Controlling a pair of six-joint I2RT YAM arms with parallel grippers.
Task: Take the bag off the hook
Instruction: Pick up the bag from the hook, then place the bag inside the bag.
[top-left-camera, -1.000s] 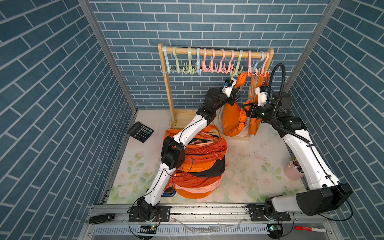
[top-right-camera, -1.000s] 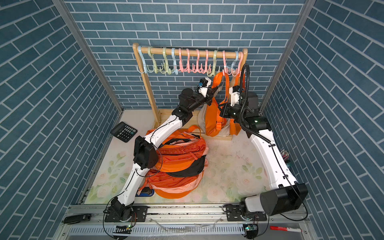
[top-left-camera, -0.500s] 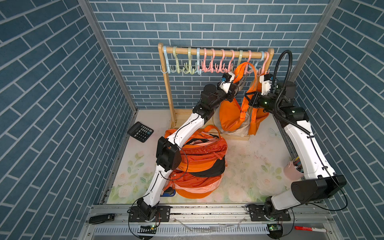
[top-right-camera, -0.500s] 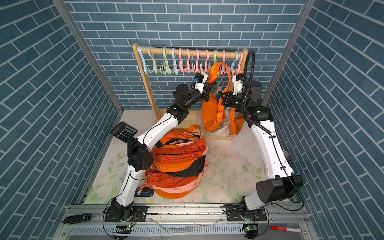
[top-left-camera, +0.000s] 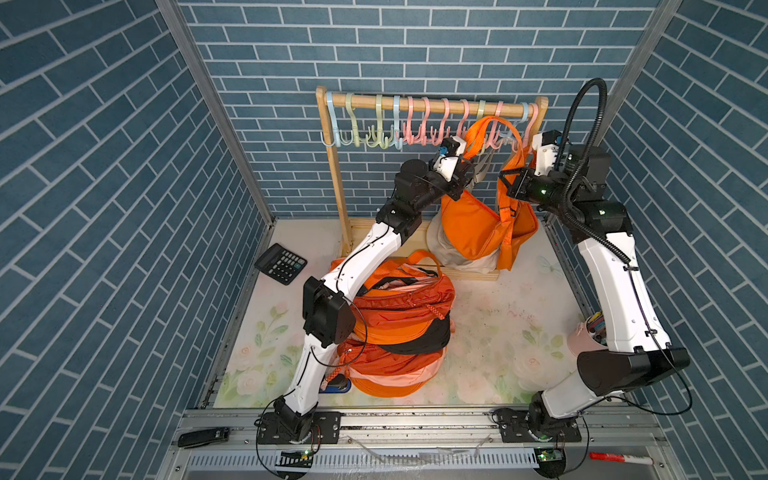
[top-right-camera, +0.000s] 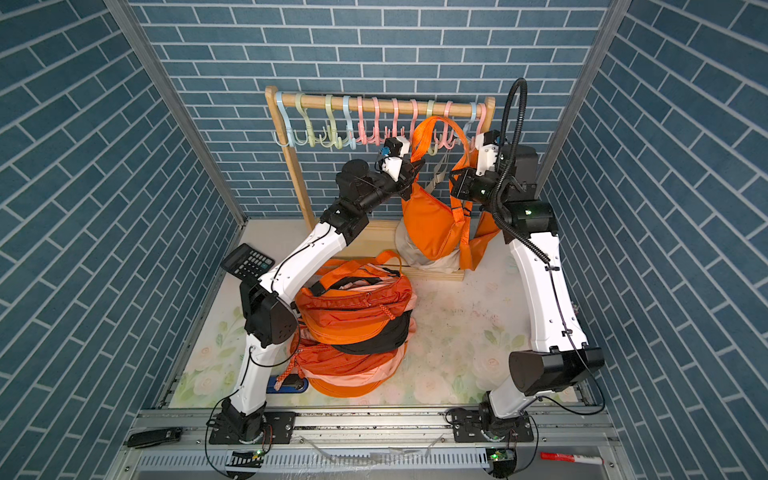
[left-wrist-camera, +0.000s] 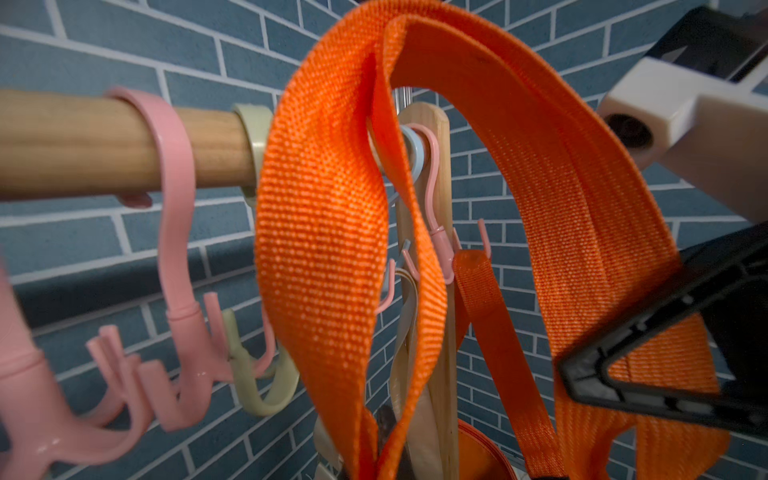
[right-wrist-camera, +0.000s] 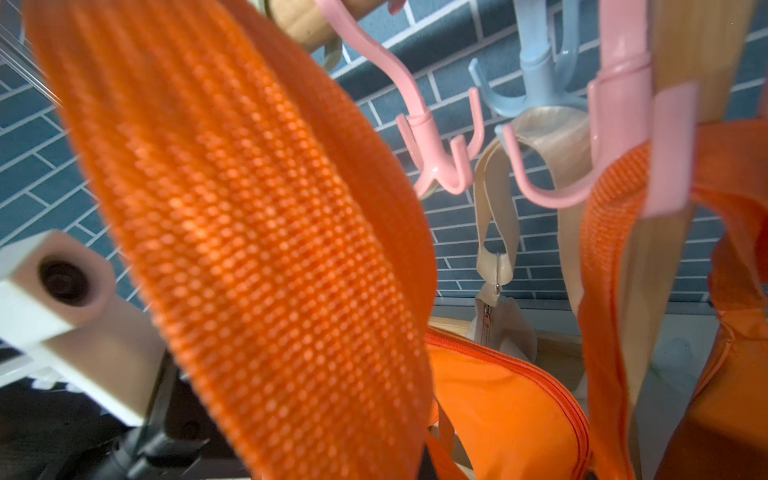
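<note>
An orange bag (top-left-camera: 473, 226) (top-right-camera: 428, 224) hangs from its webbing strap (top-left-camera: 492, 122) (left-wrist-camera: 324, 232) (right-wrist-camera: 257, 232), which arches up between my two grippers in front of the rail's hooks. The left gripper (top-left-camera: 471, 165) (top-right-camera: 412, 174) (left-wrist-camera: 376, 461) is shut on one end of the strap. The right gripper (top-left-camera: 506, 183) (top-right-camera: 455, 188) (right-wrist-camera: 428, 461) is shut on the other end. The nearest pink hook (right-wrist-camera: 436, 166) (top-left-camera: 496, 139) is bare in the right wrist view, and the strap touches no prong that I can see.
The wooden rack (top-left-camera: 332, 178) carries several pastel hooks. A beige bag (top-left-camera: 451, 253) hangs from a blue hook (right-wrist-camera: 536, 79), and another orange bag (top-left-camera: 524, 232) from the last pink hook (right-wrist-camera: 619, 137). On the floor are stacked orange bags (top-left-camera: 395, 328), a calculator (top-left-camera: 280, 264) and a pink cup (top-left-camera: 586, 338).
Both grippers have risen with the strap, the right one also moving outward. The strap's arch now stands higher, level with the hooks, and the orange bag hangs higher.
</note>
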